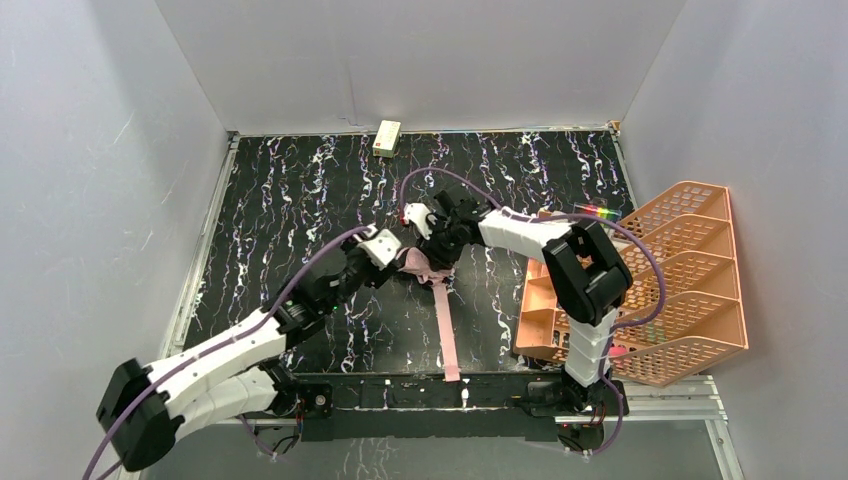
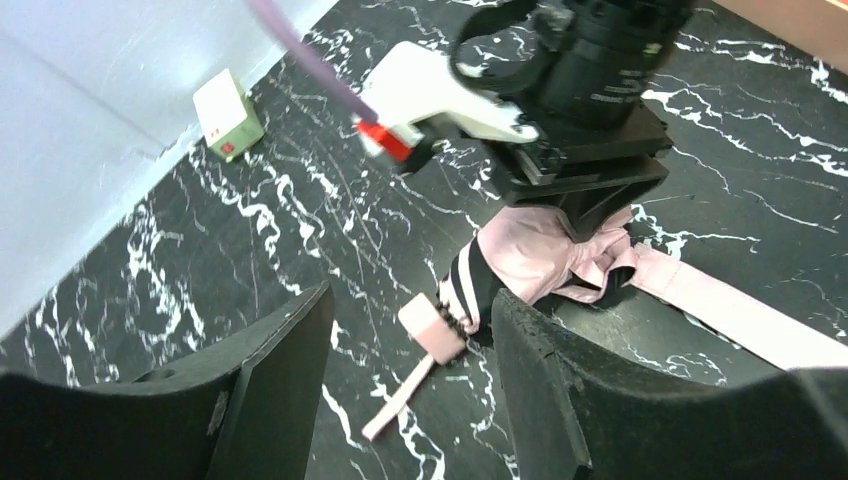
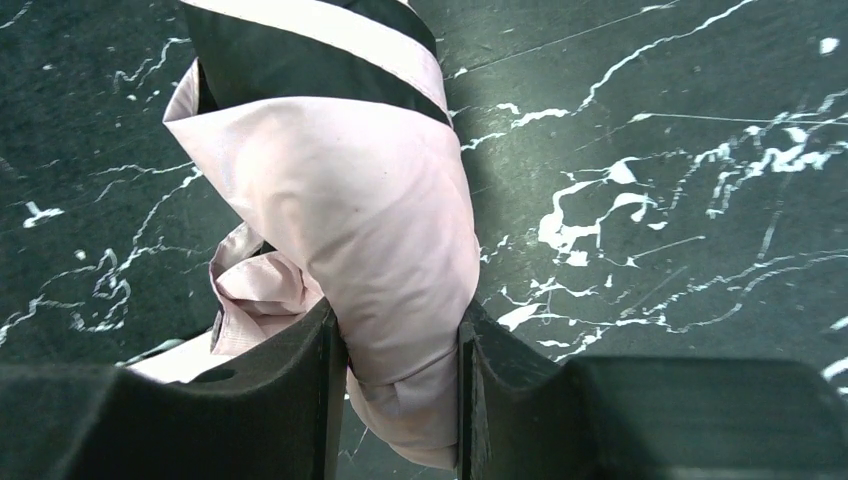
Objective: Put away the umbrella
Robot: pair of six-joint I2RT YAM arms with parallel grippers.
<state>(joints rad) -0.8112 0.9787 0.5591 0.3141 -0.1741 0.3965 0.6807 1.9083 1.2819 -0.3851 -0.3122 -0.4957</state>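
The umbrella (image 1: 424, 265) lies folded on the black marble table, a bundle of pale pink fabric with black stripes (image 3: 370, 200). My right gripper (image 3: 400, 320) is shut on the pink fabric of its body, one finger pressed against each side. The umbrella's stubby pink handle (image 2: 432, 328) and short strap point towards my left gripper (image 2: 410, 300). That gripper is open; the handle lies well below its fingers, touching neither. A long pink band (image 1: 446, 335) trails from the bundle towards the near edge. In the top view my left gripper (image 1: 385, 262) is just left of the bundle and my right gripper (image 1: 437, 248) is over it.
An orange mesh organiser rack (image 1: 680, 280) stands at the right edge of the table, beside my right arm. A small cream box (image 1: 387, 137) sits against the back wall. Grey walls enclose the table on three sides.
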